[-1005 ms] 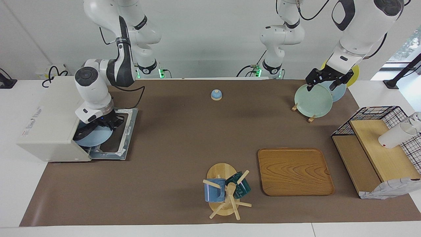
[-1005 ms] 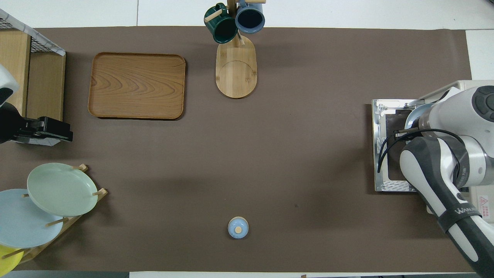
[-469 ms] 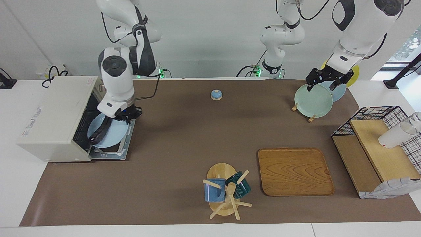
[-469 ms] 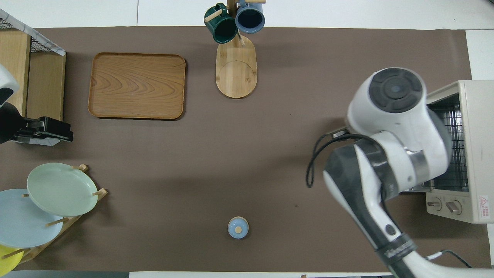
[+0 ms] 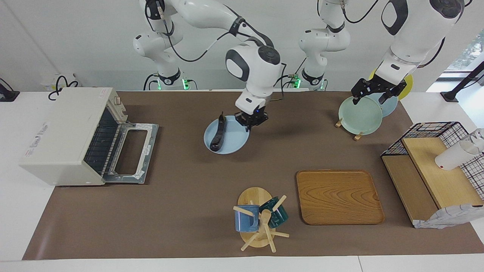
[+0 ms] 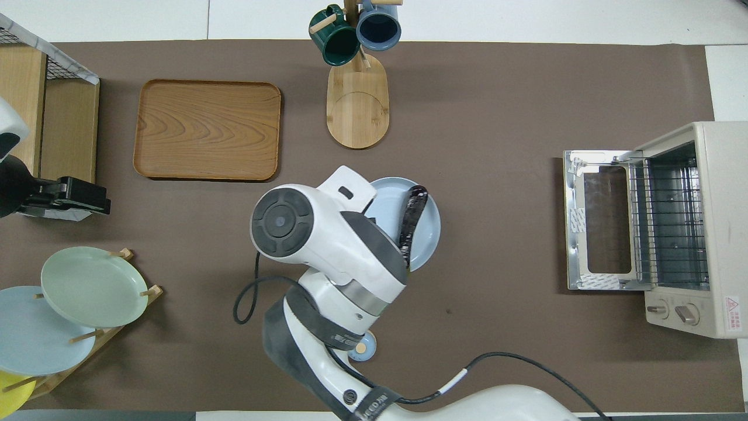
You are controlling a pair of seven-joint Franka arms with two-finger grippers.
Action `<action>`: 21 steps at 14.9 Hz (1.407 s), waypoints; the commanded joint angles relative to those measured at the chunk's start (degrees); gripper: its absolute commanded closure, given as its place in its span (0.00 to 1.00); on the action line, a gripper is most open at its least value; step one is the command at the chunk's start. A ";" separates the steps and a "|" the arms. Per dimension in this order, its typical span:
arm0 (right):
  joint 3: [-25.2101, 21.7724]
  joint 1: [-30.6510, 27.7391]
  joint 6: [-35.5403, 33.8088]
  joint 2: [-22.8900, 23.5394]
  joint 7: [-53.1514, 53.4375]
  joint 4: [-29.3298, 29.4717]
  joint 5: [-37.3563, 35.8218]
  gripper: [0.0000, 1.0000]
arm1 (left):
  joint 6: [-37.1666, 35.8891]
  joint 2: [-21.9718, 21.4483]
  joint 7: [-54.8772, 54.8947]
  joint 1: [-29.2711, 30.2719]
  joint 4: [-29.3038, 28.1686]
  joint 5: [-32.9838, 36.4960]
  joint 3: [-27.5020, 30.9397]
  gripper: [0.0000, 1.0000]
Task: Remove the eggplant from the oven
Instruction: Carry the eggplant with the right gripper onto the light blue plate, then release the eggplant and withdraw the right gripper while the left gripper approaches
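The right gripper (image 5: 251,121) pinches the rim of a light blue plate (image 5: 234,143) carrying the eggplant (image 5: 219,135), well apart from the open oven (image 5: 64,136). The left gripper (image 5: 372,94) waits over the plate rack (image 5: 346,128); its fingers are spread wide.

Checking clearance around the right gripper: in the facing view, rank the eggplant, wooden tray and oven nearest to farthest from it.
From the right gripper:
1. eggplant, lying on the blue plate whose rim the gripper holds.
2. wooden tray, toward the left arm's end, farther from the robots.
3. oven, door open, at the right arm's end.
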 commanded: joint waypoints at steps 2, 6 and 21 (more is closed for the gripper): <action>0.09 -0.34 9.11 1.56 1.47 -3.79 2.20 1.00 | -0.50 -0.35 0.10 0.67 -0.05 1.01 -0.33 0.00; 0.35 -0.86 12.38 0.50 1.56 -6.98 4.83 0.98 | -0.85 -0.35 -0.24 0.76 0.04 1.01 -0.24 1.00; -0.35 -29.68 2.60 -16.97 -27.61 -26.45 -2.98 0.94 | 7.22 -1.94 -1.99 -6.87 -8.12 -2.85 -0.77 0.00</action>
